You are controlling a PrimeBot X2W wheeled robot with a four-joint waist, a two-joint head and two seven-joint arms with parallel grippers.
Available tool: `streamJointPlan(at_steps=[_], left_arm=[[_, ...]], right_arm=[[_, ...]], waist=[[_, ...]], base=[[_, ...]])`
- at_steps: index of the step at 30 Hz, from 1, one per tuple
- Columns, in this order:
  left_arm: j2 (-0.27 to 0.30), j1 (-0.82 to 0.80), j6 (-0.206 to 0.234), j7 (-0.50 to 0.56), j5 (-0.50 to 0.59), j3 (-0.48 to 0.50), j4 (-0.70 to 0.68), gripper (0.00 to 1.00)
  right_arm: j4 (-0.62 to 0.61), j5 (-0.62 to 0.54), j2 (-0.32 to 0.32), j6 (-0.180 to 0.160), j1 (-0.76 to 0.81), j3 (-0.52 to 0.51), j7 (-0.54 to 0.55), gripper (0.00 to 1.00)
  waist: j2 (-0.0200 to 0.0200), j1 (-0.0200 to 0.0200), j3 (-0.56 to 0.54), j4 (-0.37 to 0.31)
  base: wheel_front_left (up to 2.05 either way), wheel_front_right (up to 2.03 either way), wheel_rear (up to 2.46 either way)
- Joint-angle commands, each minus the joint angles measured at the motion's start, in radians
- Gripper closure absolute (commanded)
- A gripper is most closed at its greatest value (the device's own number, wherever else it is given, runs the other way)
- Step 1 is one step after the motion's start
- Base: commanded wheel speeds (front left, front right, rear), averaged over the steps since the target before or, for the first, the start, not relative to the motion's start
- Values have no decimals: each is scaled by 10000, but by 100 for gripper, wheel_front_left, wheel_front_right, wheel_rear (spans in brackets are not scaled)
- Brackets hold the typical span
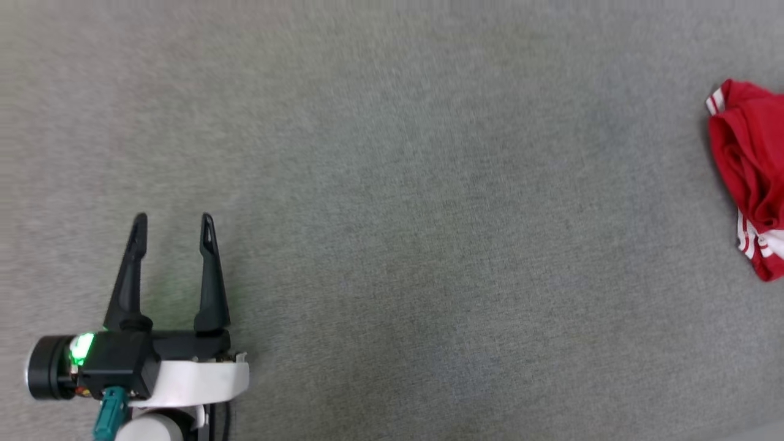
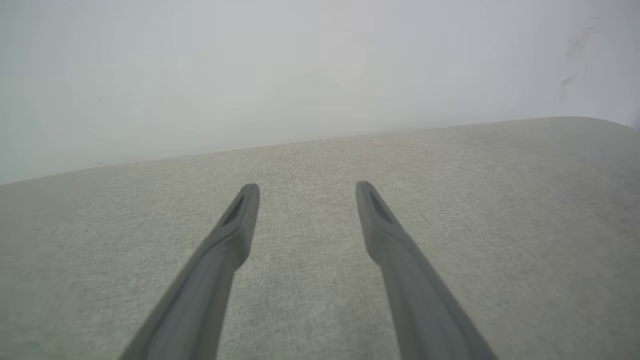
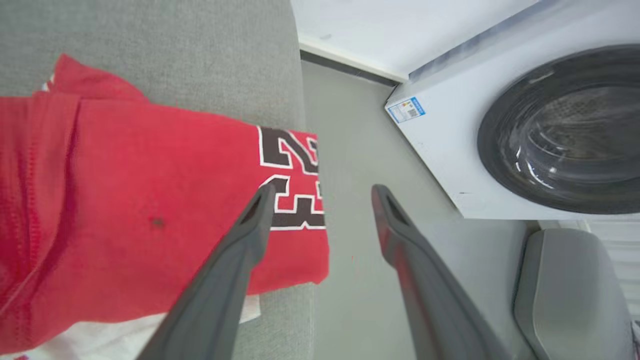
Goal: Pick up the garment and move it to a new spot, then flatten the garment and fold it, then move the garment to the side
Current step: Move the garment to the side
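The garment (image 1: 750, 177), a red jersey with white striped sleeve trim, lies bunched at the far right edge of the grey fabric surface (image 1: 392, 184). In the right wrist view the garment (image 3: 140, 210) lies folded, its black white-outlined numerals reaching the surface's edge. My right gripper (image 3: 322, 190) hovers open just over that edge, nothing between its fingers, the left finger (image 3: 240, 250) above the red cloth. My left gripper (image 1: 173, 219) stands open at the lower left, far from the garment, and in the left wrist view my left gripper (image 2: 307, 187) points over bare fabric.
Beyond the surface's right edge is a grey floor (image 3: 350, 150) with a white front-loading washing machine (image 3: 525, 130) and a grey rounded object (image 3: 565, 290). A pale wall (image 2: 300, 65) rises behind the surface's far edge.
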Motion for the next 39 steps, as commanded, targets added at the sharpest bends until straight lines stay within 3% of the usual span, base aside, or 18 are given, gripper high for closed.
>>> streamJointPlan(at_steps=[1,8,16,27,39], left_arm=[[-61,182,38,-22,-44,12,40,0],[-260,822,145,-22,-174,-66,300,0],[-373,1513,279,-22,-238,-151,577,0],[-468,1985,353,-22,-358,-312,1112,0],[-510,2542,288,-22,-411,-368,1386,0]], right_arm=[[-55,-428,-21,-12,57,-151,-428,0],[-513,-2446,839,-12,361,-1708,-3213,0],[-1813,-4005,3050,-13,1238,-3011,-5855,0],[-4526,-3796,5969,-12,4290,-3175,-6303,0],[-5400,-3083,7487,-12,7480,-3339,-6308,0]], waist=[[0,0,-702,319],[0,0,-2029,890],[0,0,-3068,1272],[0,0,-4172,1864],[0,0,-4823,2217]], base=[[0,0,0],[0,0,0],[0,0,0],[0,0,0],[0,0,0]])
